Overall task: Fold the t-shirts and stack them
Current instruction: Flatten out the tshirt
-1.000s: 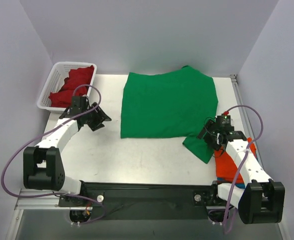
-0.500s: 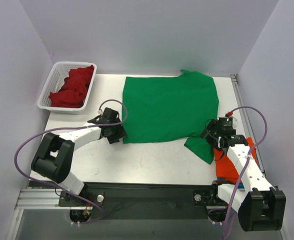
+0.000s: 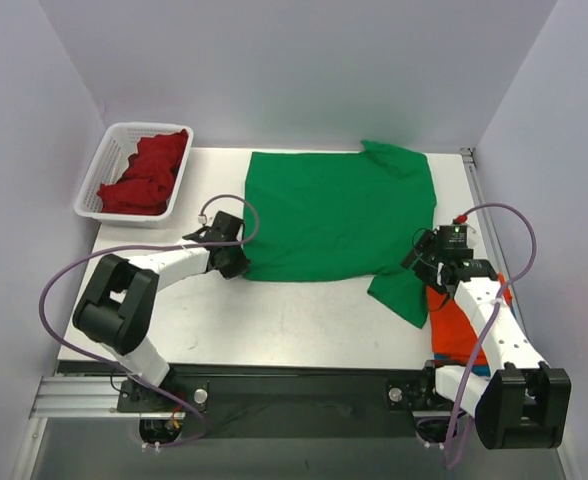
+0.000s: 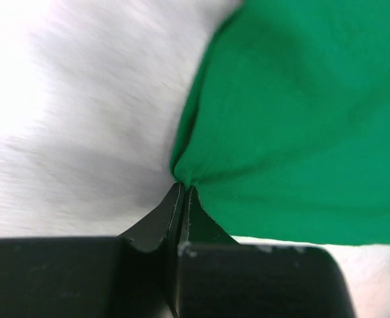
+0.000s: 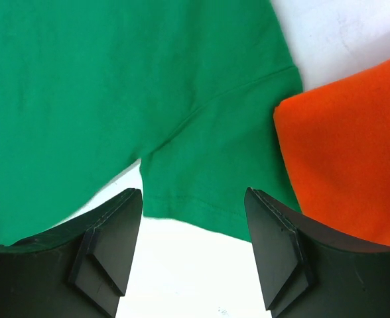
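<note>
While the green t-shirt (image 3: 334, 215) lies flat, I log left pincer (image 4: 182, 192) clamped on its near-left corner, right pincer (image 5: 195, 199) wide over its sleeve. Orange t-shirt (image 3: 461, 325) apparently folded, right of it; dark red t-shirt (image 3: 146, 170) left, heaped in basket (image 3: 92, 205).

The top external view looks down from above and behind the arm bases (image 3: 519, 400) toward the far wall (image 3: 294, 70), taking in the whole bench (image 3: 274, 320), the white basket (image 3: 92, 185) at its far left and the green t-shirt (image 3: 334, 210) mid-bench. The left wrist view sits very close and low, looking past its own jaws at that shirt's near left corner. The right wrist view looks down past its jaws at the shirt's near right sleeve and the orange t-shirt (image 5: 354, 146) beside it. Both patches also show from overhead.
</note>
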Tool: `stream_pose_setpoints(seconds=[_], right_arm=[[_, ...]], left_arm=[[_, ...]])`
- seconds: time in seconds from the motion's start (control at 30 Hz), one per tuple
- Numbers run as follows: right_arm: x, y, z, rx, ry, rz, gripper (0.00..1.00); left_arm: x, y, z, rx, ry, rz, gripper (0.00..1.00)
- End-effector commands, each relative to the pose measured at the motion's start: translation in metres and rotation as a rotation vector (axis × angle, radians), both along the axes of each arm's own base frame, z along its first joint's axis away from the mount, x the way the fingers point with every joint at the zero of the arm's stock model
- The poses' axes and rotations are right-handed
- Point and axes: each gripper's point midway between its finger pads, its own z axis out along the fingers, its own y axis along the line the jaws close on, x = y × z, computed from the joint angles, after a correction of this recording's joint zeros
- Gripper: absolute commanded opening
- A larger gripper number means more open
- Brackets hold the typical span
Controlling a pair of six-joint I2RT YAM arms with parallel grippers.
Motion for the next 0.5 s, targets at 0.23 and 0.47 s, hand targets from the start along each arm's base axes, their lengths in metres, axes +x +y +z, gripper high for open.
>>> stream_pose_setpoints(seconds=[0.23,0.47], right_arm=[[-0.013,0.006,-0.015,0.018,0.07,0.029,0.64],[-0.047,0.035,-0.04,0.015,0.1,0.068,0.6]], left_arm=[[0.014,0.107,0.042,0.057,-0.079,0.215,0.0],[0.008,0.104,0.037,0.011,-0.067,0.188,0.0]])
